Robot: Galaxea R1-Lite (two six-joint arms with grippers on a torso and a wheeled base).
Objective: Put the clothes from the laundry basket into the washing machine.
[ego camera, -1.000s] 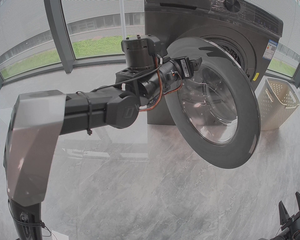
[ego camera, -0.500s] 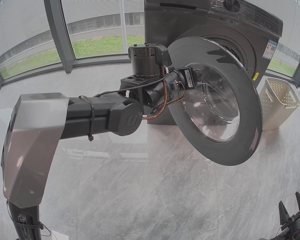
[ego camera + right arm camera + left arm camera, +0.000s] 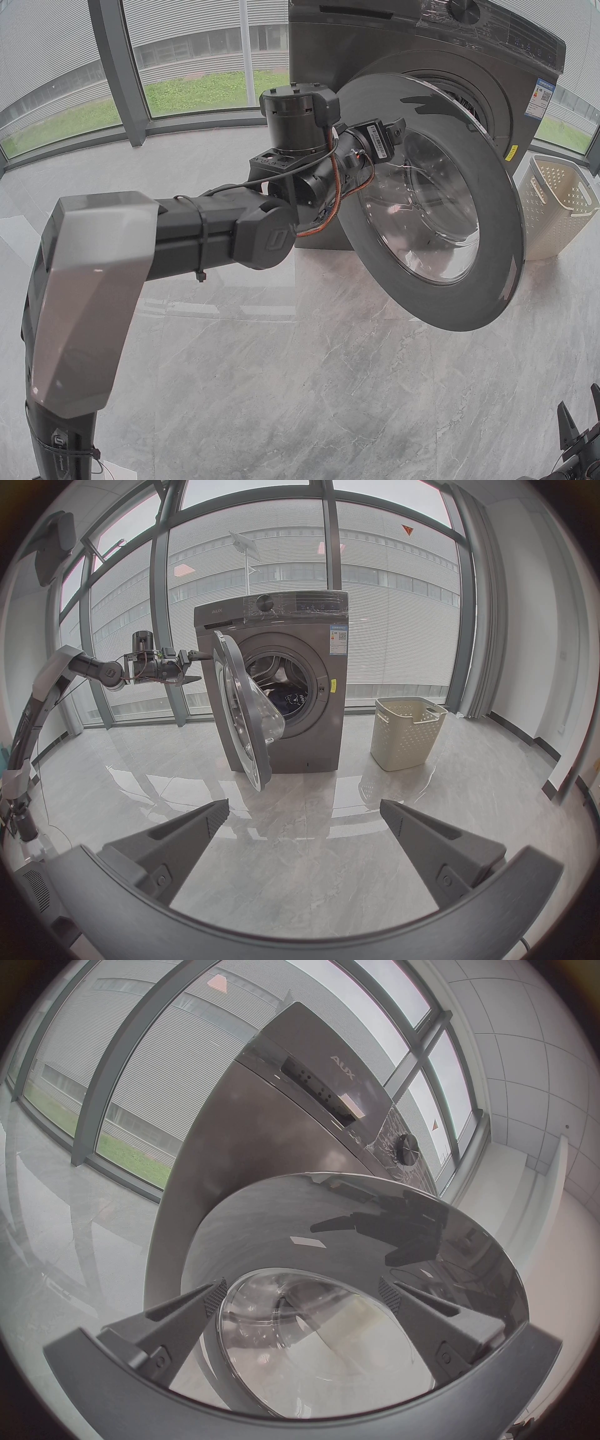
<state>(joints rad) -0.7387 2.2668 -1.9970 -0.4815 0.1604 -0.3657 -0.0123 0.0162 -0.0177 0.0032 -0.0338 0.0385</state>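
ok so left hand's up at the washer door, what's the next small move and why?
Probably ease the open left hand forward to swing the door shut. The door stands half open with the hand at its outer face, dark clothes already lie in the drum, and the laundry basket looks empty.

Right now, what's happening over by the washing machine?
The robot's left gripper is open at the outer face of the door of the washing machine, facing its glass; contact is unclear. The door stands partly open, and dark clothes lie in the drum. The laundry basket stands on the floor beside the machine, apparently empty. The right gripper is open, holding nothing, well back from the machine.
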